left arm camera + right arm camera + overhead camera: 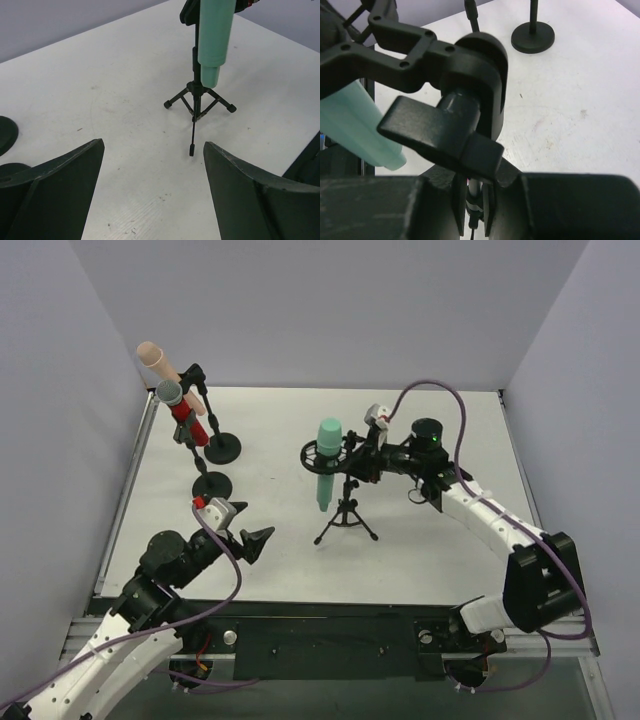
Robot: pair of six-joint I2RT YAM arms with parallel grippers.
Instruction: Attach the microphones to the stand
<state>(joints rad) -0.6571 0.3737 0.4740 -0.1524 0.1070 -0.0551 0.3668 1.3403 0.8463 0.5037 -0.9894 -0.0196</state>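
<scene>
The teal-green microphone (328,465) hangs head-up in the clip of a small black tripod stand (346,518) at mid-table. My right gripper (362,462) is shut on the clip's short stem, just under the black clamp knob (440,132). The teal body (355,125) shows at the left of the right wrist view. The pale pink microphone (158,360) and the glittery red one (180,412) sit on stands at the far left. My left gripper (258,540) is open and empty, well above the table. It faces the tripod (197,102) and the teal microphone (215,35).
Two round black stand bases (222,448) (212,484) stand at the left; one shows in the right wrist view (533,36) and another at the left edge of the left wrist view (5,132). Grey walls close in the left, back and right.
</scene>
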